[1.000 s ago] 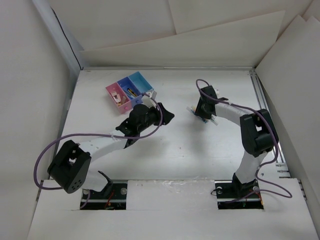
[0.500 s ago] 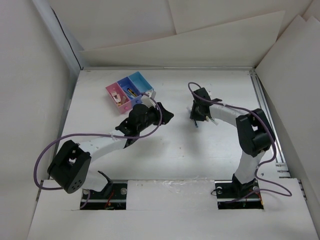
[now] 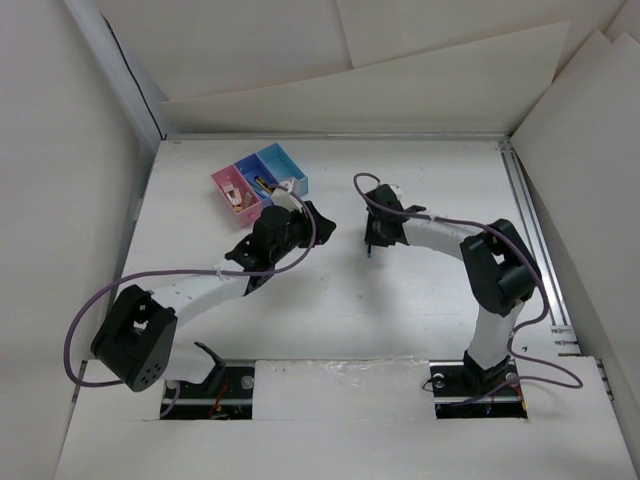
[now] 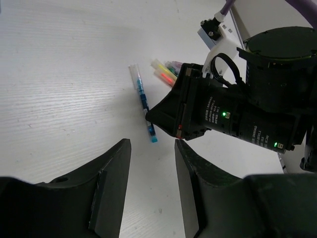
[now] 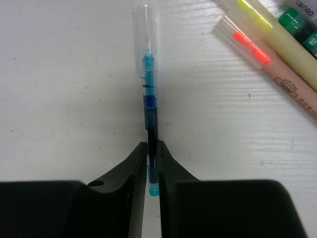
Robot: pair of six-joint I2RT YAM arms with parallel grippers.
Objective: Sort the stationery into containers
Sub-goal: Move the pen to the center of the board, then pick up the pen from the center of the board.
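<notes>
Right gripper (image 5: pixel 152 146) is pinching a clear-capped blue plastic pen (image 5: pixel 150 99). Its two black fingers (image 5: pixel 138 161) are standing almost together, pressing the lower barrel from both sides. The cap end is pointing away from the wrist. Whether the pen is lying on the white table (image 3: pixel 300 320) or sitting just above it cannot be told.

Three joined open-topped plastic bins are sitting in a slanted row at the far left. The pink bin (image 3: pixel 218 180) is holding small pale beige and pinkish pieces. The dark blue bin (image 3: pixel 246 170) in the middle is holding thin yellowish items. What the light blue bin (image 3: pixel 280 163) is carrying is too small to make out.

Left gripper (image 4: pixel 151 144) is hovering just beside the near corner of the light blue bin. Its fingers are partly open and gripping nothing, and it is facing the right gripper across a short stretch of table.

Several fat highlighters, among them a yellow highlighter (image 5: pixel 277 29) and an orange-tipped peach highlighter (image 5: pixel 267 62), are lying bunched together near the pen's capped end, not touching it.

The pen is sitting around mid-table, well apart from the upright white walls and the metal rail (image 3: pixel 520 230) on the right. A broad stretch of white surface is showing between the pen and the arm bases.
</notes>
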